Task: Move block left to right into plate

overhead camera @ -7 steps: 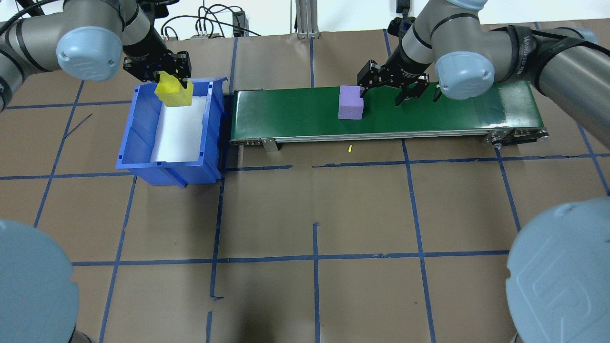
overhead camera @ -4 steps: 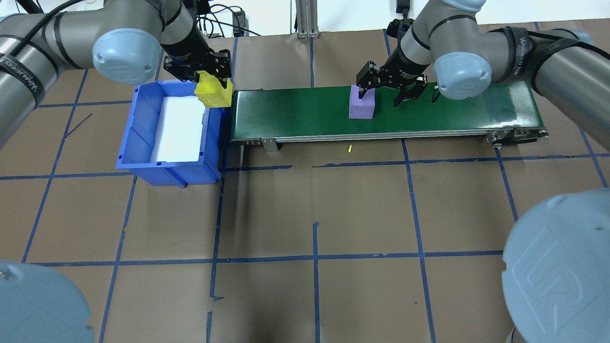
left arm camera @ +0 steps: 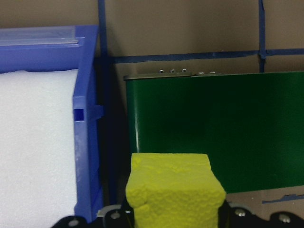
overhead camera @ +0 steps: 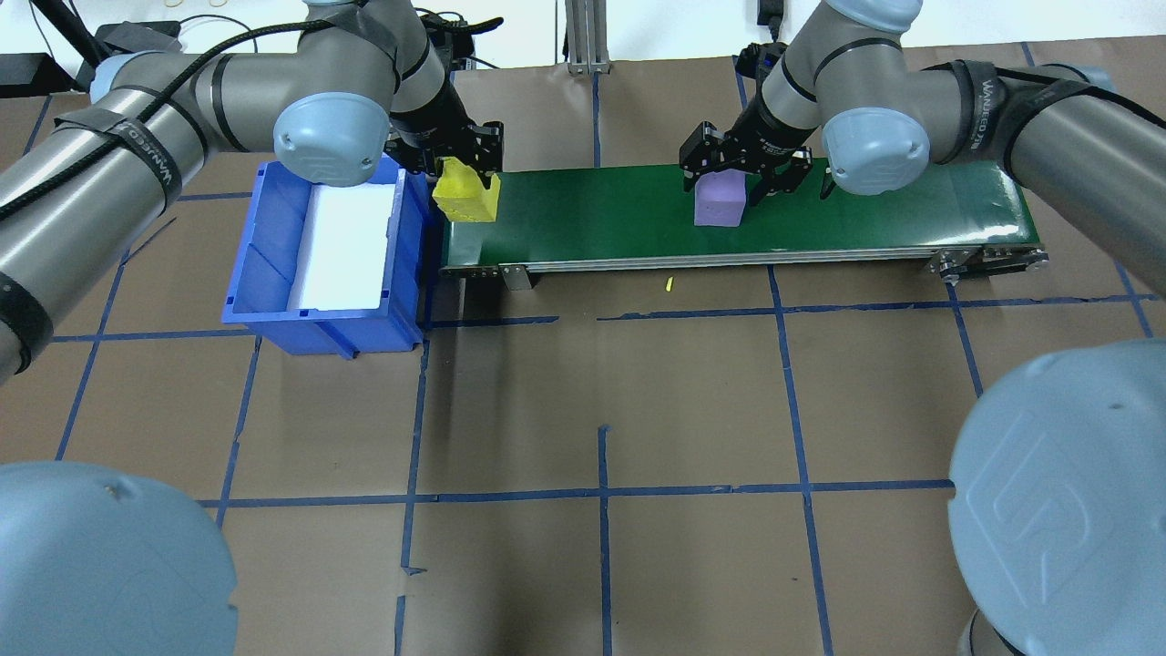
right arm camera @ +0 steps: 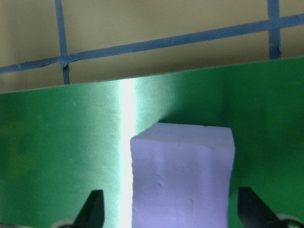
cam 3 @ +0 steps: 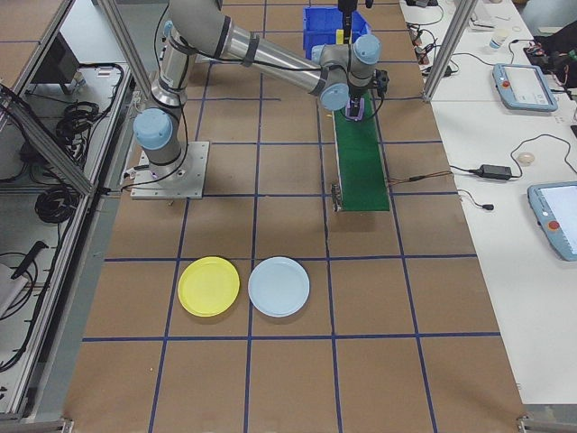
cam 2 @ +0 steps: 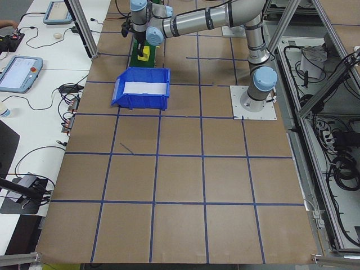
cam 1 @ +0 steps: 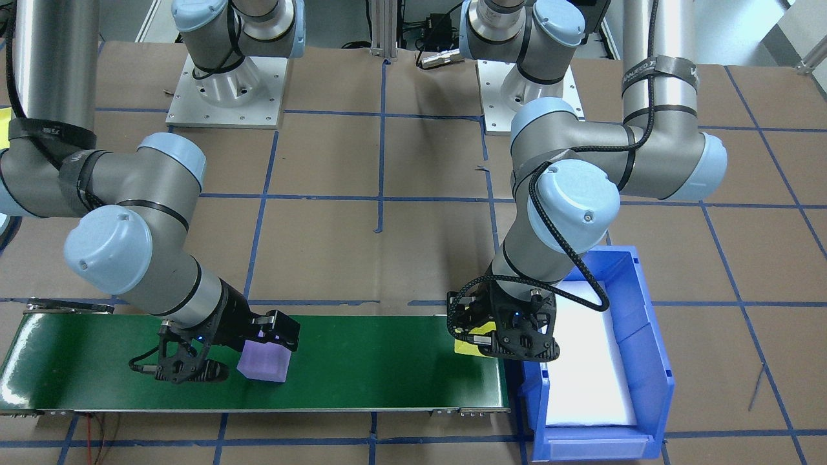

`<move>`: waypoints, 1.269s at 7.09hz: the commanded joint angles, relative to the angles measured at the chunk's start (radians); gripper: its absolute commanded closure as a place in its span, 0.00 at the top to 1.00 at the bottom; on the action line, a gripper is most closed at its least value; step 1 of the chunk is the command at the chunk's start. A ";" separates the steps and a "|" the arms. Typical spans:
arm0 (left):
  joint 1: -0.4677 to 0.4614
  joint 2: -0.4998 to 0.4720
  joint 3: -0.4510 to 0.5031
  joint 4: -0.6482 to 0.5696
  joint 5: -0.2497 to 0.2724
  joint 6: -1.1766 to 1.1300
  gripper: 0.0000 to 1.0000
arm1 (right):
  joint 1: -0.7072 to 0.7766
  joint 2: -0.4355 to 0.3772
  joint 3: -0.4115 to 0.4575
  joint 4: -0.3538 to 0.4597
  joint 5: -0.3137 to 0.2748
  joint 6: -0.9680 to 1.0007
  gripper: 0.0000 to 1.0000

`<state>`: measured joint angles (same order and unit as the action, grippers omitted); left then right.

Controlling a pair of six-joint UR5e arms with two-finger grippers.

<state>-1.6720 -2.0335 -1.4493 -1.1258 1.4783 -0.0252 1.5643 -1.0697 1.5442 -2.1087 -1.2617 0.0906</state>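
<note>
A yellow block [overhead camera: 466, 194] is clamped in my left gripper [overhead camera: 455, 169], which is shut on it over the left end of the green conveyor belt [overhead camera: 865, 214], just past the blue bin. The left wrist view shows the yellow block [left arm camera: 173, 187] between the fingers with belt beneath. A purple block [overhead camera: 720, 200] stands on the belt. My right gripper [overhead camera: 740, 182] is open and straddles it, with its fingers [right arm camera: 93, 209] apart from the purple block [right arm camera: 183, 175]. A yellow plate [cam 3: 209, 286] and a light blue plate [cam 3: 279, 286] lie on the table far beyond the belt's right end.
The blue bin [overhead camera: 273, 273] with a white foam lining sits against the belt's left end. A small yellow scrap [overhead camera: 668, 284] lies on the brown paper in front of the belt. A white bench with tablets runs along the table's long side, behind the belt.
My left arm carried the yellow block rightward from above the bin to above the belt's left end. The purple block travelled right along the belt and now sits between my right gripper's fingers.
</note>
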 commanded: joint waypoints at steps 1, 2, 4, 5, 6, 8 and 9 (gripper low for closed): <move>-0.008 -0.040 0.001 0.047 -0.006 0.001 0.31 | -0.001 0.025 0.011 -0.051 -0.039 -0.047 0.65; -0.009 -0.051 0.001 0.066 -0.006 0.001 0.31 | -0.010 0.014 0.004 -0.050 -0.088 -0.142 0.39; -0.009 -0.065 0.001 0.093 -0.010 -0.001 0.32 | -0.038 -0.039 0.010 -0.051 -0.317 -0.391 0.33; -0.012 -0.065 0.000 0.095 -0.009 0.001 0.33 | -0.094 -0.088 0.014 -0.042 -0.358 -0.554 0.33; -0.014 -0.066 0.000 0.095 -0.007 0.008 0.34 | -0.215 -0.143 0.049 -0.036 -0.379 -0.739 0.33; -0.014 -0.089 -0.035 0.121 0.002 0.008 0.79 | -0.492 -0.219 0.118 -0.041 -0.375 -1.187 0.33; -0.014 -0.086 -0.057 0.180 0.002 0.008 0.98 | -0.617 -0.217 0.135 -0.034 -0.372 -1.335 0.33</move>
<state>-1.6855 -2.1153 -1.4790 -0.9992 1.4782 -0.0161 1.1149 -1.2710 1.6528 -2.1491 -1.6359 -1.0262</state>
